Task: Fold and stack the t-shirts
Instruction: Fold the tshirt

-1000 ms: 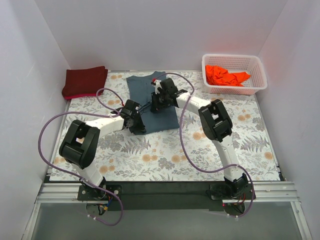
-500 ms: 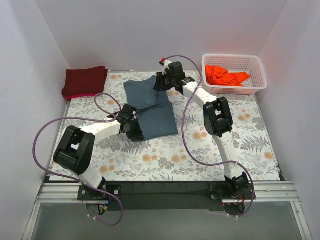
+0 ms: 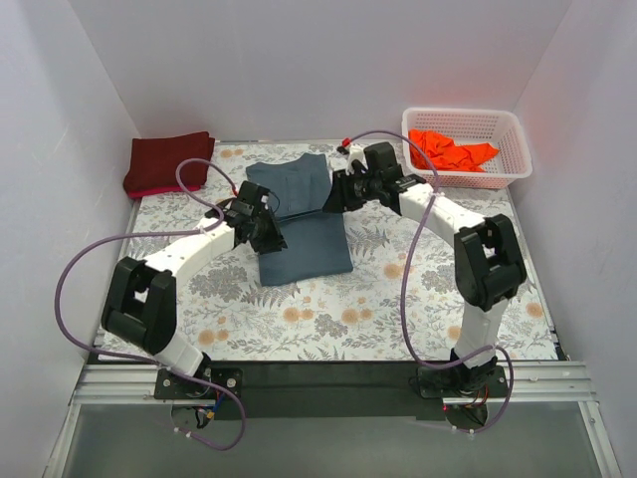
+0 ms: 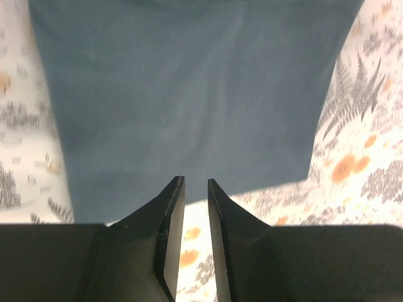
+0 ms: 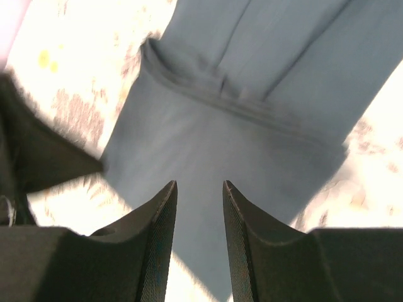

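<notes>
The slate blue-grey t-shirt [image 3: 299,224] lies folded in a long rectangle on the floral table, collar end to the rear. My left gripper [image 3: 267,231] hovers at its left edge, jaws slightly apart and empty; in the left wrist view the left gripper [image 4: 195,181] sits over the hem of the shirt [image 4: 189,94]. My right gripper [image 3: 338,194] is open and empty above the shirt's right edge; in the right wrist view the right gripper [image 5: 199,184] is over the shirt [image 5: 252,126]. The maroon t-shirt [image 3: 169,161] lies folded at the back left. The orange t-shirt [image 3: 450,151] is crumpled in the basket.
The white lattice basket [image 3: 508,169] stands at the back right corner. White walls close in the table on three sides. Purple cables loop from both arms over the floral cloth [image 3: 328,309].
My right gripper has come back from the shirt's far collar edge to its right side. My left gripper has moved rearward along the left edge. Both have let go; the shirt lies flat.
</notes>
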`<action>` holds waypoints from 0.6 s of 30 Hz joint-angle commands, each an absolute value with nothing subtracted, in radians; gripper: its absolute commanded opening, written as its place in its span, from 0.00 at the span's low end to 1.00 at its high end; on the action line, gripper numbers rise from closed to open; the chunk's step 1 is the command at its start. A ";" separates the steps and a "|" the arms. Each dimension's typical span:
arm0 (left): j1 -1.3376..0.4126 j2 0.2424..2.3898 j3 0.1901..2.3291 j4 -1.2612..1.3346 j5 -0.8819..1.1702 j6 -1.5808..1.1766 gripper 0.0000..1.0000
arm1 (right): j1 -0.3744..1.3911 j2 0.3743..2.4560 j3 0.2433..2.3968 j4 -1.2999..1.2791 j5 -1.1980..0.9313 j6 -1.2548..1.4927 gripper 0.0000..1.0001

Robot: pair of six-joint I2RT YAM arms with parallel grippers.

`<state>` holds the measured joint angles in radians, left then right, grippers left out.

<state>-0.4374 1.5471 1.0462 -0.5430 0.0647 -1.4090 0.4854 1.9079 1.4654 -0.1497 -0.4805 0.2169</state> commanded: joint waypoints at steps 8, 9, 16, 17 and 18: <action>-0.375 1.862 1.311 -0.515 -0.028 -1.322 0.15 | 0.485 1.608 1.108 -0.130 -0.534 0.213 0.41; -0.362 1.908 1.339 -0.515 -0.028 -1.313 0.15 | 0.483 1.597 1.082 -0.130 -0.534 0.215 0.41; -0.256 2.136 1.721 -0.606 -0.002 -1.301 0.20 | 0.483 1.589 1.063 -0.130 -0.535 0.233 0.41; -0.243 2.155 1.764 -0.623 -0.002 -1.301 0.21 | 0.485 1.598 1.066 -0.129 -0.548 0.241 0.42; -0.236 2.167 1.832 -0.644 -0.003 -1.299 0.22 | 0.485 1.609 1.074 -0.127 -0.555 0.244 0.42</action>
<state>-0.2653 2.1624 1.6863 -0.5850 0.0139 -1.3190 0.4862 1.6035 1.0626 -0.1539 -0.5247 0.2253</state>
